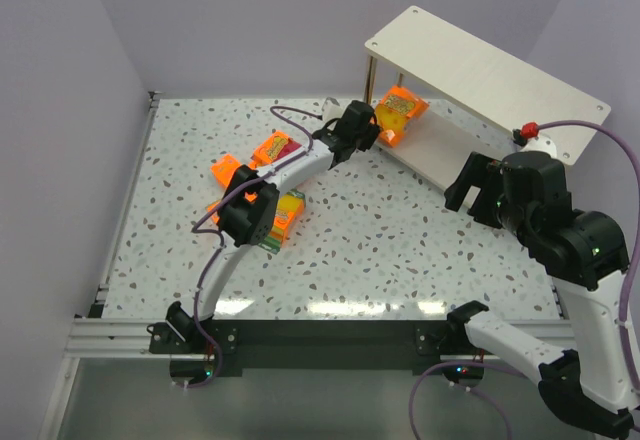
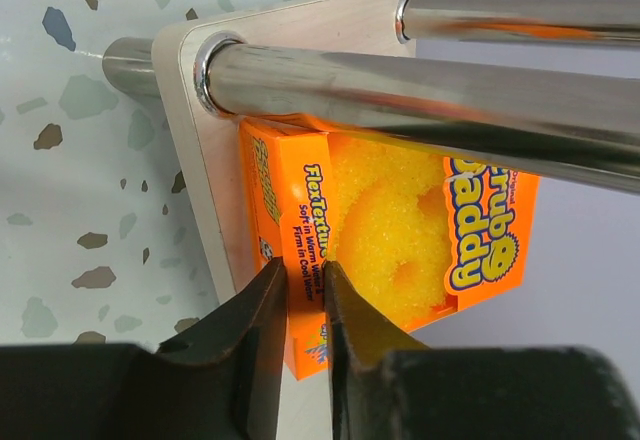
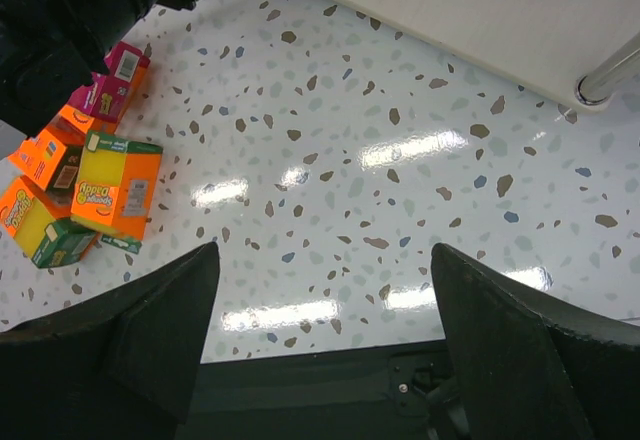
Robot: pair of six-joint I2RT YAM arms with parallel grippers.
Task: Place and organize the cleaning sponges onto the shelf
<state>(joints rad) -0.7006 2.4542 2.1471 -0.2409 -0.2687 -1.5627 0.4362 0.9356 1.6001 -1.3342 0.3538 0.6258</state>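
Note:
My left gripper (image 1: 362, 128) is shut on the edge of an orange sponge pack (image 1: 398, 112) with a yellow sponge in its window. It holds the pack at the left end of the lower board of the beige shelf (image 1: 500, 75). In the left wrist view the fingers (image 2: 268, 305) pinch the pack (image 2: 400, 230) against the board (image 2: 205, 175), under the metal legs (image 2: 420, 85). Several more packs lie on the table at the left (image 1: 272, 147), (image 1: 290, 210), and also show in the right wrist view (image 3: 115, 185). My right gripper (image 1: 468, 192) (image 3: 325, 250) is open and empty over the table in front of the shelf.
A magenta pack (image 3: 122, 68) and orange packs (image 3: 40, 225) lie clustered beside the left arm's forearm (image 1: 250, 215). The shelf's lower board (image 3: 450, 0) and one leg (image 3: 610, 78) are just beyond my right gripper. Walls enclose the table on three sides.

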